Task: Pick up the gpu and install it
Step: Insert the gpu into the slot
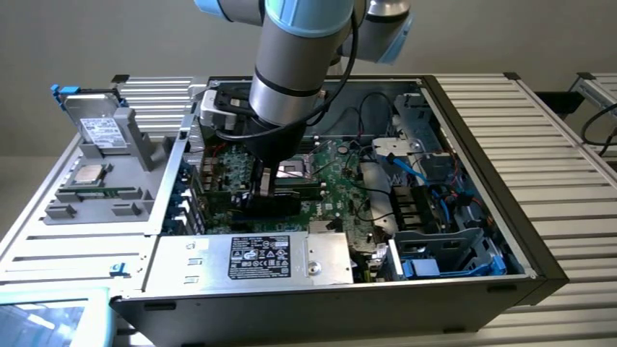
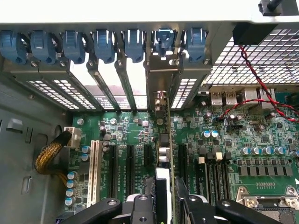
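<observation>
At the exterior view's left, we see a grey drive caddy (image 1: 108, 155) with blue clips lying on the ribbed metal counter (image 1: 550, 130), just beside an open computer case (image 1: 482, 238). A labelled power supply (image 1: 256, 258) sits along the case's near wall.

Moving toward the middle, we find the robot arm (image 1: 294, 65) reaching down into the case, its end effector (image 1: 262, 189) low over the large green motherboard (image 1: 337, 181). From the wrist view, we look along the motherboard (image 2: 219, 140) toward the case's rear wall, where a row of blue slot clips (image 2: 103, 44) tops the slot openings. At the left side of that board a braided yellow cable (image 2: 49, 156) curls up to a white connector.

In the centre of the wrist view, we see the gpu (image 2: 163, 154) edge-on, standing upright in line with one of the black expansion slots, its silver metal bracket (image 2: 161, 77) lying against the rear slot opening under a blue clip. The end effector (image 2: 164, 196) is closed narrowly on the gpu, a black finger (image 2: 140, 207) on either side of the card's near end.

Toward the exterior view's right, we note blue cables (image 1: 424, 177) and the drive cage (image 1: 438, 231); in the wrist view red and black wires (image 2: 254, 100) cross the board beside a perforated grille (image 2: 261, 51).
</observation>
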`<state>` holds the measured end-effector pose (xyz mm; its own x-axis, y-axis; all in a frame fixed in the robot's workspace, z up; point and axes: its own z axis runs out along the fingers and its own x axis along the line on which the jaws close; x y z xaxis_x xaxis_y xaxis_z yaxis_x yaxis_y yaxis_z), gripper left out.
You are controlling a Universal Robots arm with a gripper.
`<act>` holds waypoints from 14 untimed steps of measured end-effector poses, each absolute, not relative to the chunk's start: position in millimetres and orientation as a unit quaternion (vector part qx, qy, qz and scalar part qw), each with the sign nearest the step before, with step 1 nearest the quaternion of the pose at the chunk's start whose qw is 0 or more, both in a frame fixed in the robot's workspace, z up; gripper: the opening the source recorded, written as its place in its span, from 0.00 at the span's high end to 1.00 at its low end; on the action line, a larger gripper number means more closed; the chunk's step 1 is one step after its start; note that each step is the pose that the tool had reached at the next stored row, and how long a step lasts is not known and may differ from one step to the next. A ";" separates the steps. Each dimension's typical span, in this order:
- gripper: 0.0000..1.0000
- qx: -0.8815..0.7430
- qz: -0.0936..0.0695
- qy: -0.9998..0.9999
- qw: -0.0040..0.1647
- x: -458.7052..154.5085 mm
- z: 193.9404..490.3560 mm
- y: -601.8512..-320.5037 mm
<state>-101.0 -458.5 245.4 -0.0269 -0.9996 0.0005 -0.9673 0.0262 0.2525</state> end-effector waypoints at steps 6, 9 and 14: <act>0.72 0.692 -0.091 -0.711 0.089 -101.0 245.4 -456.2; 0.72 0.692 -0.091 -0.711 0.089 -101.0 245.3 -456.1; 0.72 0.692 -0.091 -0.711 0.089 -101.1 245.3 -456.2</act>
<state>-101.1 -456.2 245.3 -0.0274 -0.9996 0.0012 -0.9672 0.0269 0.2525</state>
